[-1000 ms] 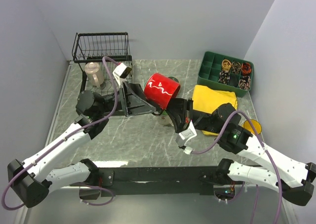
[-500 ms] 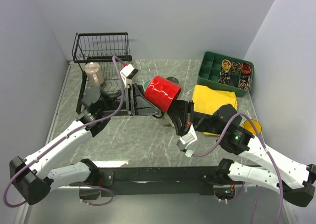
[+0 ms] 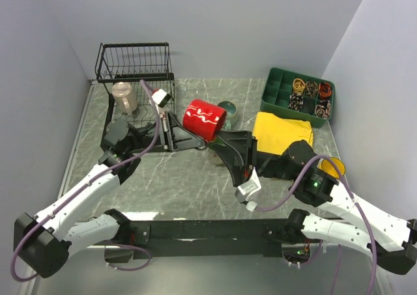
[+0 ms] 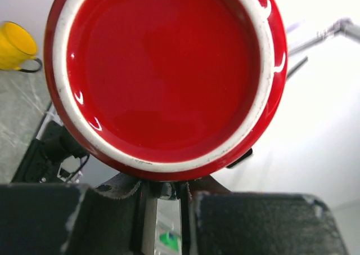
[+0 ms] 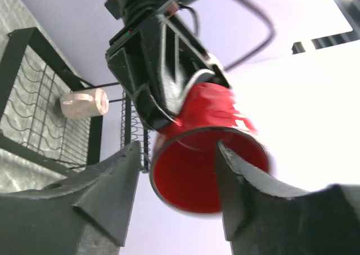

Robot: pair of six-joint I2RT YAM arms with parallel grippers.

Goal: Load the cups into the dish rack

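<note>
1. L gripper (image 3: 181, 128): closed on the red mug (image 3: 204, 120), clamping it low on its side. In the left wrist view the fingers are nearly together, w/ the mug's round red face and pale ring filling the pic above them. Can't tell if it's the handle they pinch.
2. R gripper (image 5: 179, 153): open, fingers spread wide to either side of the mug's mouth. They're near the rim, but contact can't be told.
3. Red mug: up off the table (image 3: 169, 178), tipped on its side, mouth toward the R gripper, other end toward the L wrist. It hangs btwn the two grippers, just right of the front corner of the dish rack (image 3: 133, 64).
4. Dish rack: black wire, back-left of the table. One pale mug (image 3: 124, 96) in its lower part, under the raised basket.
5. Teal mug (image 3: 229, 109): on the table just behind the red mug, partly hidden by it.
6. Yellow cloth (image 3: 283, 129): right of centre, R arm over its near edge.
7. Yellow mug (image 3: 332, 167): near the right edge, partly behind the R arm.
8. Green tray (image 3: 270, 90): back-right, small bits in its compartments, well apart from the rack.
</note>
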